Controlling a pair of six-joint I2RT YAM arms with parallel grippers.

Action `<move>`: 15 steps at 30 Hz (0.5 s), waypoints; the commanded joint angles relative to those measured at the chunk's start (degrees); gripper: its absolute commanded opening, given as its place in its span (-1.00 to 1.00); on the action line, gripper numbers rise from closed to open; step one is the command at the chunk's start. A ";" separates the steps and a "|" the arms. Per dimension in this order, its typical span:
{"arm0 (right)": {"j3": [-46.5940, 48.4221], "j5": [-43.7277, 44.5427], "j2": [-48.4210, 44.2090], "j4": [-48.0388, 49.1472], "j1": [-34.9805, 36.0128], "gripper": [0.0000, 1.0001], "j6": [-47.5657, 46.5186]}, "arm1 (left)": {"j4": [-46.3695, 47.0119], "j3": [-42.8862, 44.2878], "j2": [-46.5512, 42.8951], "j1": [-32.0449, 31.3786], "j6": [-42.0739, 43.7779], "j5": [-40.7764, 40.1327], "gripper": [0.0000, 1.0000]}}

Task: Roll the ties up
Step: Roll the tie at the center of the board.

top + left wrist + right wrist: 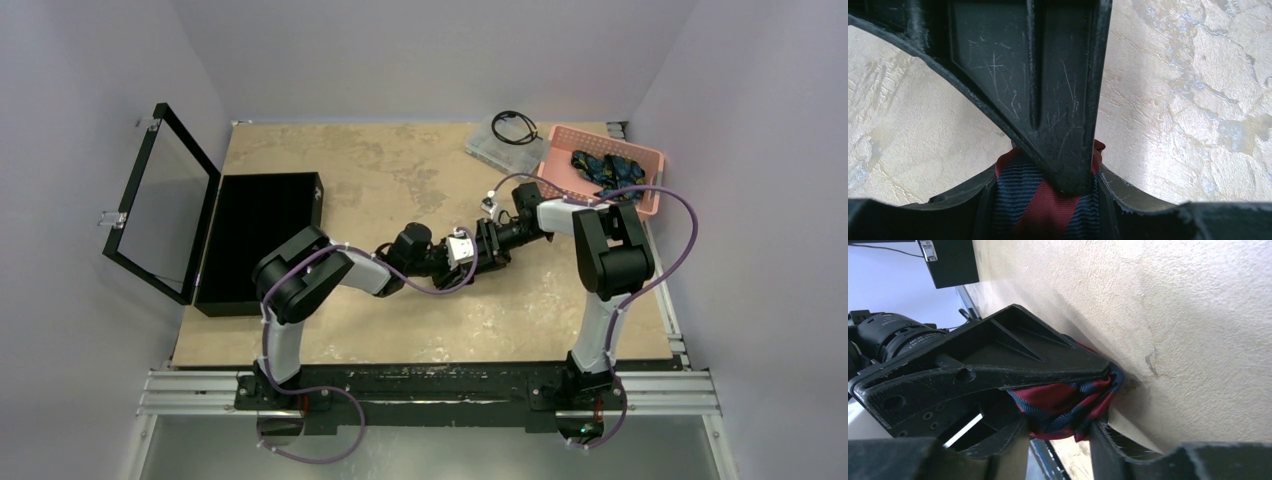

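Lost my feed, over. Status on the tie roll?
Left claw shut on maroon striped tie. Right claw shut on same bunch, claws crossing. Nothing seen blocking; blue-green ties sit in pink basket.

A case (255, 240) lies at the left edge of the table (400, 170), a basket (600, 131) of ties (605, 170) in its far right corner, a box (497, 152) just left of that, one tie (1063, 405) mid-table.

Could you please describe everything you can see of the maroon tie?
The maroon tie is soft woven-looking cloth with navy diagonal stripes, bunched into a compact wad. It sits low by the tan table, clamped from both sides: the left pincer and the right pincer are each closed on it.
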 commanded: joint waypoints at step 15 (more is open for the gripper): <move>2.39 3.40 0.34 0.00 1.77 -1.00 -3.11 | -5.88 -2.71 -0.25 2.30 -0.57 3.92 0.30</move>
